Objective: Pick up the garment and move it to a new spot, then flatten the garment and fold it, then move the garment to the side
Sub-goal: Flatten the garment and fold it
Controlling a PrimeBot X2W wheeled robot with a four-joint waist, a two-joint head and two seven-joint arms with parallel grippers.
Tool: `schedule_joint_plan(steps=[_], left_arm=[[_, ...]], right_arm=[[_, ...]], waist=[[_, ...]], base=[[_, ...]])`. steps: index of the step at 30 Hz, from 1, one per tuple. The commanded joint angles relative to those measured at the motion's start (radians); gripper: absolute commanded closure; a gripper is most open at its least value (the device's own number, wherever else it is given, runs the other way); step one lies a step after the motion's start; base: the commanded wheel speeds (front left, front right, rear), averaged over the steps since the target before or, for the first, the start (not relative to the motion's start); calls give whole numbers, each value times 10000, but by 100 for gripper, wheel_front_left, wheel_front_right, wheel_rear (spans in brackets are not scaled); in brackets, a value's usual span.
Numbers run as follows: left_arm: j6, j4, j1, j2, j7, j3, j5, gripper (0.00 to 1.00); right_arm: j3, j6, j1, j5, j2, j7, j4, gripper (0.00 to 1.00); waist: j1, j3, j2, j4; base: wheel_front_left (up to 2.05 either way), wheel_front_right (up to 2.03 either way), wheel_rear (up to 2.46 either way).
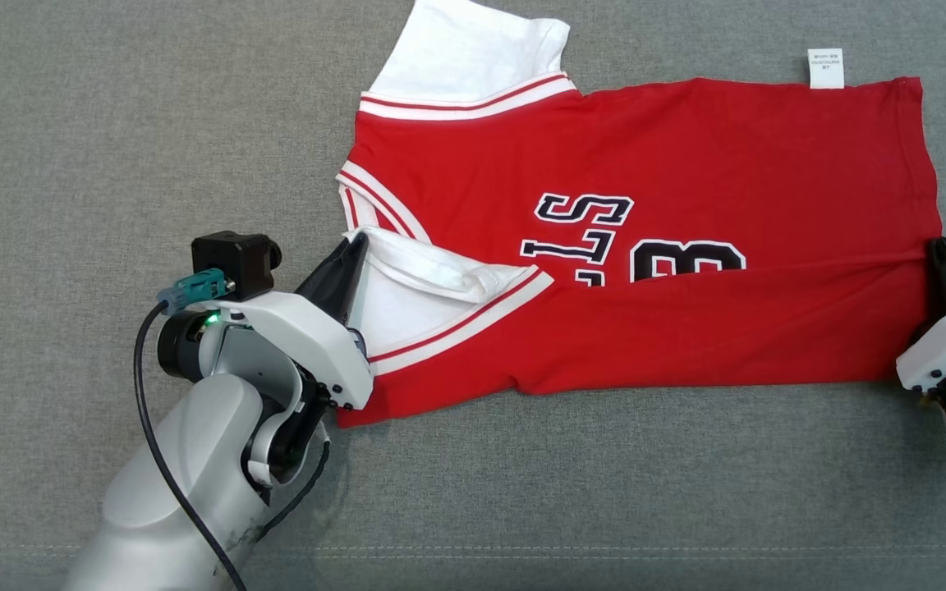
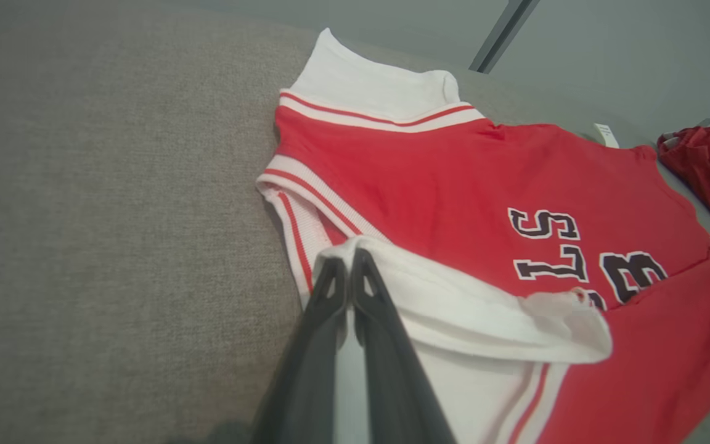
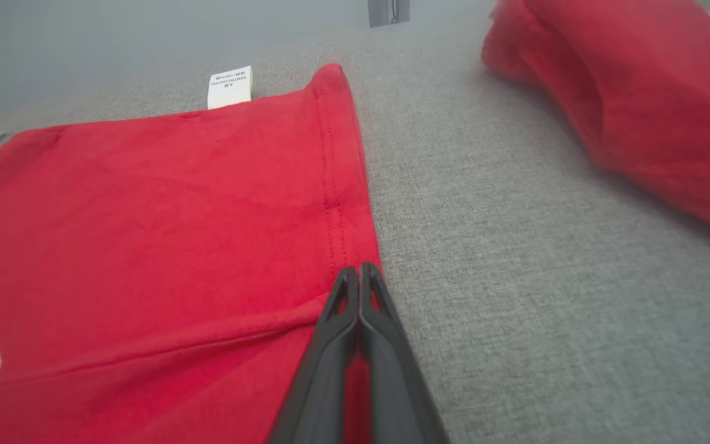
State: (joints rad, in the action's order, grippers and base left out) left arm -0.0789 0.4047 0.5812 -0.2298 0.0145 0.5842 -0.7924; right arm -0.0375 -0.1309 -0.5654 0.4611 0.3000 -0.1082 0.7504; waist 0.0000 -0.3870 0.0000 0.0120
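The garment is light, limp and quick to crease; left hand is pinched shut on its white sleeve; right hand is closed on its hem; edges and corners look the surest holds.

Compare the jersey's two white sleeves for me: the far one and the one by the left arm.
The far sleeve lies flat on the grey surface, beyond the red body of the jersey; the near sleeve is folded over onto that red front. The far sleeve is free; the near sleeve's edge is pinched in the shut left end effector. Both are white with red-and-white striped trim.
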Motion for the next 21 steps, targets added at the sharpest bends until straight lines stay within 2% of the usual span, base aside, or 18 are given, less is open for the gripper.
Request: schedule_joint_plan(steps=[1, 2, 3, 4, 8, 13, 21], left_arm=[[56, -1, 473, -183, -227, -343, 82, 0], [41, 96, 502, -125, -358, -405, 55, 0], [42, 191, 532, -87, -440, -432, 44, 0], [31, 279, 560, -68, -506, -435, 64, 0], [-35, 475, 555, -22, -781, -522, 72, 0], [-454, 467, 202, 37, -1615, -935, 24, 0], [-977, -566, -1143, 169, -2212, -1226, -200, 0]], right_arm=[[-258, 2, -175, 140, 201, -256, 33, 82], [-318, 2, -243, 171, 209, -344, 139, 67], [-344, 2, -307, 198, 219, -454, 252, 44], [-363, 2, -365, 220, 223, -580, 357, 0], [-475, 2, -446, 300, 199, -918, 556, 0], [-535, 2, -233, 260, 200, -1423, 421, 0], [118, 2, 1188, -114, -118, -1530, -575, 0]], waist=[[0, -4, 0, -4], [0, 0, 0, -9], [0, 10, 0, -16], [0, 30, 0, -21], [0, 173, 0, -50], [0, 546, 0, -138], [0, 978, 0, -140]], base=[[0, 0, 0], [0, 0, 0], [0, 0, 0], [0, 0, 0], [0, 0, 0], [0, 0, 0], [0, 0, 0]])
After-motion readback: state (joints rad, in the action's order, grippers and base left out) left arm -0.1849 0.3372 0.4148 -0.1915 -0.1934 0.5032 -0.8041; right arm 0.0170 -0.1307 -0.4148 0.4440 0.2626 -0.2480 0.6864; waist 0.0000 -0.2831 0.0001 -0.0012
